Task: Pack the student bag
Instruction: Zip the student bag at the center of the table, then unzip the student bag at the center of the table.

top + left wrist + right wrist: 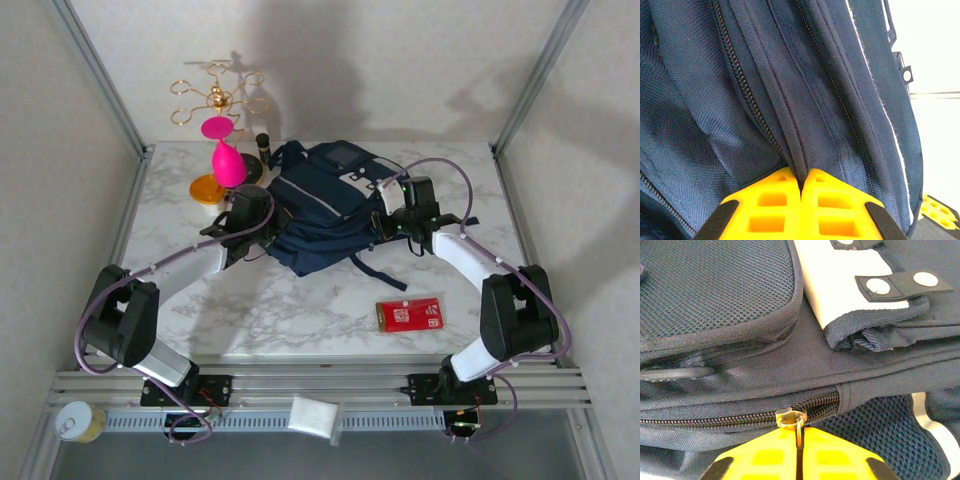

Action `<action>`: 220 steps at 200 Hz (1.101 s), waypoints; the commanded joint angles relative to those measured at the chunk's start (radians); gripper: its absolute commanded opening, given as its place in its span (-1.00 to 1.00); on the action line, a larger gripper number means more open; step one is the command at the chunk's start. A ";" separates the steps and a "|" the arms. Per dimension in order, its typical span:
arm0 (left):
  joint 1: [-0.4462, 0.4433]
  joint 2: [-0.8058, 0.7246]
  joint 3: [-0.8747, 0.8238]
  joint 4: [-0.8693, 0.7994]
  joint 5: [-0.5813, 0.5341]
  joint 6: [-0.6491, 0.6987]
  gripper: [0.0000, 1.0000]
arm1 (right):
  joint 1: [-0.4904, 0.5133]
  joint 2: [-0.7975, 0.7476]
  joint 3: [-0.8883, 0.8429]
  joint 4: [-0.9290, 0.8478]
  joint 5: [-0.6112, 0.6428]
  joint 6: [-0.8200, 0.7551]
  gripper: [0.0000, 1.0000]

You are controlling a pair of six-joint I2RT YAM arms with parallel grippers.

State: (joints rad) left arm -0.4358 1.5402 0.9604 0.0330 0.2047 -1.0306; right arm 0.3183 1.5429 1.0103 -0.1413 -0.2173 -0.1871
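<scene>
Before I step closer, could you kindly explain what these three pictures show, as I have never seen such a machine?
Two robot arms stand at a marble table. One picture looks down from above; the others come from cameras on each wrist. A navy backpack lies in the middle, a red packet nearer the arms, a pink goblet, an orange-lidded tub and a gold rack behind. The left gripper pinches a backpack seam; the right gripper pinches its zipper pull.
</scene>
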 commanded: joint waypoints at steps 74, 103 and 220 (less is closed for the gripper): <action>-0.003 -0.057 0.010 -0.055 -0.066 0.094 -0.34 | -0.017 -0.155 -0.016 -0.020 -0.090 0.395 0.13; -0.075 -0.092 -0.003 -0.051 -0.104 0.053 -0.18 | -0.017 -0.049 0.069 -0.078 -0.127 0.603 0.16; -0.300 0.071 0.120 0.055 -0.186 -0.023 0.11 | 0.014 0.254 0.282 -0.153 -0.143 0.761 0.35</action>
State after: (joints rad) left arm -0.7246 1.5894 1.0512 0.0521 0.0734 -1.0370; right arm 0.3252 1.7573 1.2438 -0.2604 -0.3424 0.5617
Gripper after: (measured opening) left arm 0.553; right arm 0.676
